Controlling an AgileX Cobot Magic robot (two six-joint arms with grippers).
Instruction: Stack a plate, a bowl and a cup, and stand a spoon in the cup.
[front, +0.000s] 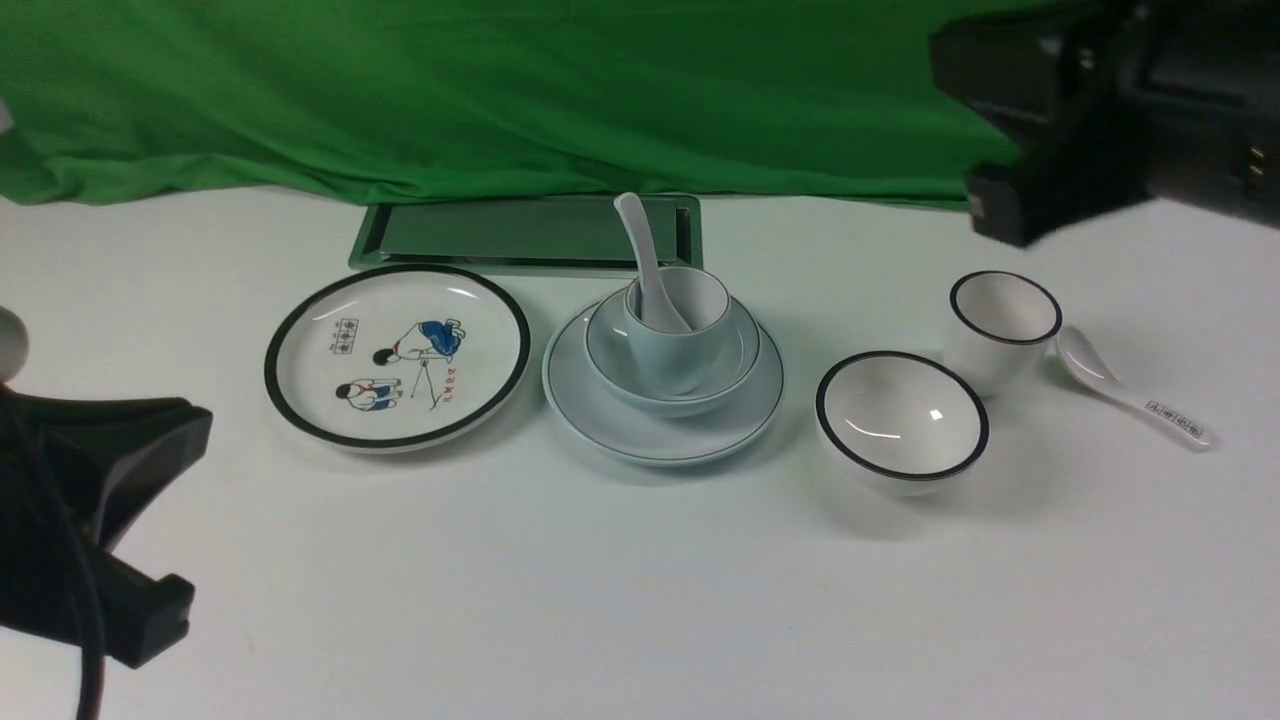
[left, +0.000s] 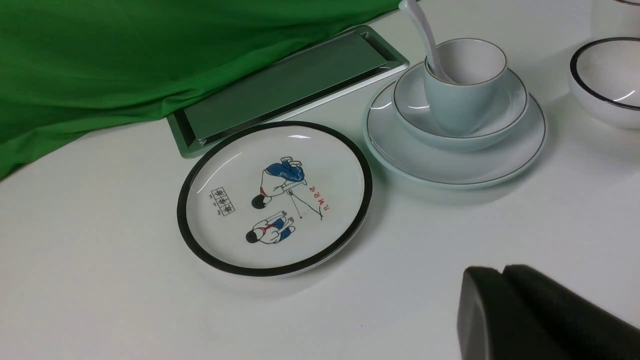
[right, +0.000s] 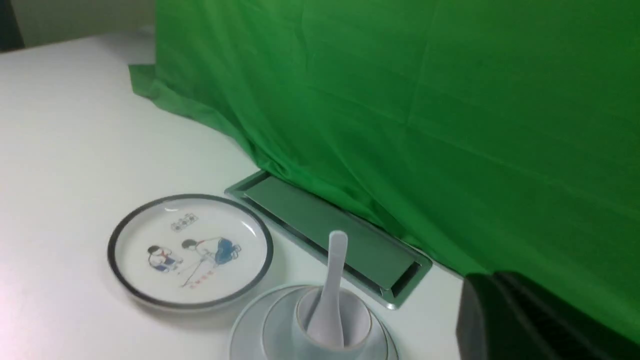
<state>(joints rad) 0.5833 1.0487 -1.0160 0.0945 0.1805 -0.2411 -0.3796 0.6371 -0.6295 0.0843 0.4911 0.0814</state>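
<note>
The pale blue-green plate (front: 600, 410) sits at the table's middle. The shallow bowl (front: 738, 362) rests on it, and the cup (front: 680, 362) stands in the bowl. The plain white spoon (front: 640, 245) stands in the cup, handle leaning up and to the back left. The stack also shows in the left wrist view: plate (left: 410, 160), bowl (left: 510, 115), cup (left: 457, 102), spoon (left: 425, 35). My left gripper (left: 502, 270) is shut and empty, raised at the near left. My right gripper (right: 492, 277) is shut and empty, raised at the far right; its view shows the spoon (right: 332, 280).
A white cartoon plate (front: 320, 385) with a black rim lies left of the stack. Right of it are a black-rimmed bowl (front: 902, 420), a black-rimmed cup (front: 1000, 320) and a printed spoon (front: 1130, 395). A metal hatch (front: 520, 232) and green cloth (front: 500, 90) are behind.
</note>
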